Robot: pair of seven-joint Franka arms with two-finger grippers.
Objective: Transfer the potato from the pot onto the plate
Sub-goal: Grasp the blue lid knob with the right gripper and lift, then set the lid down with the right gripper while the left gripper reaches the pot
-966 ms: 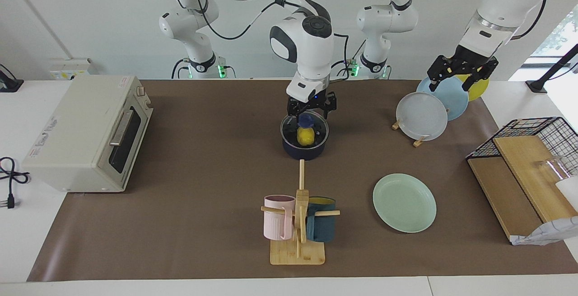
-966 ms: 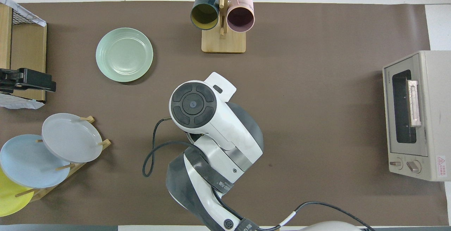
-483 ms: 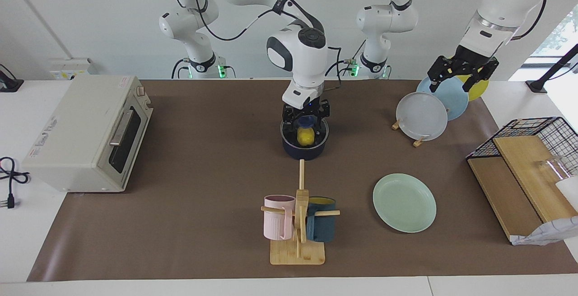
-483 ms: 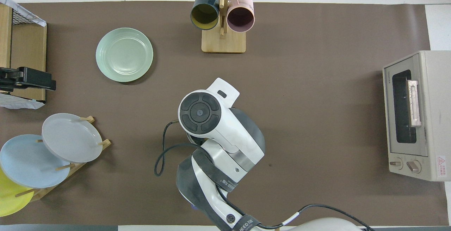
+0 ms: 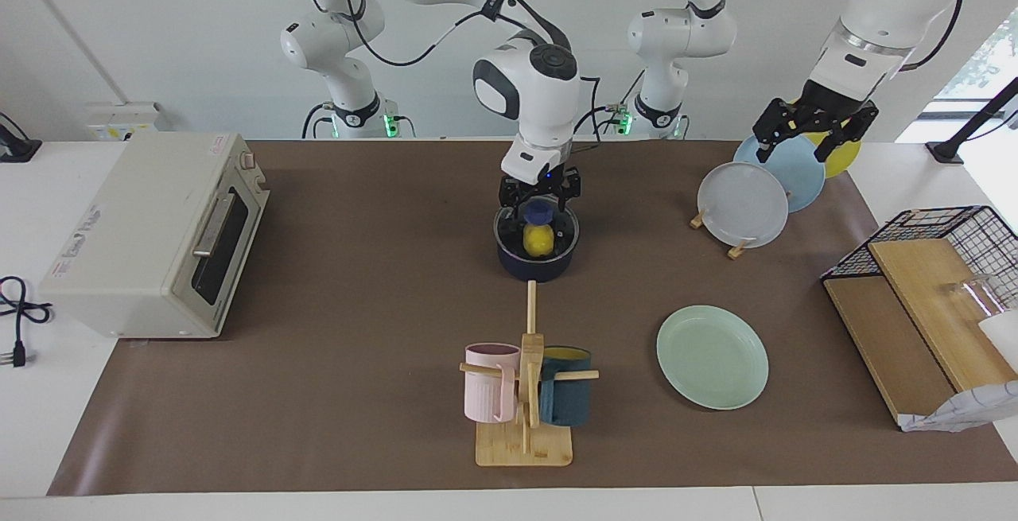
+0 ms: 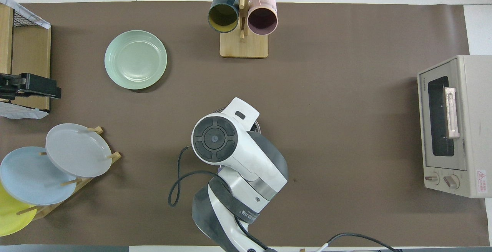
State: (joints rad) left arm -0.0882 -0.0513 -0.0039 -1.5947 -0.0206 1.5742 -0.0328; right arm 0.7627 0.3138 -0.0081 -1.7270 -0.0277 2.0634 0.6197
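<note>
I've got the right gripper (image 5: 539,204) down over the pot (image 5: 538,262), which sits mid-counter, nearer the robots' edge. Its jaws straddle the top of the potato (image 5: 538,241); they look parted, and they haven't got hold of it. The potato is inside the pot, resting on the bottom. From overhead the right arm covers the pot almost completely.

The left gripper (image 5: 813,130) waits, jaws wide open and empty, high up at the left arm's end of the counter.

The green plate (image 5: 712,356) lies flat and bare toward the counter's edge farthest from the robots, well apart from the pot, beside the mug stand (image 5: 525,394).
</note>
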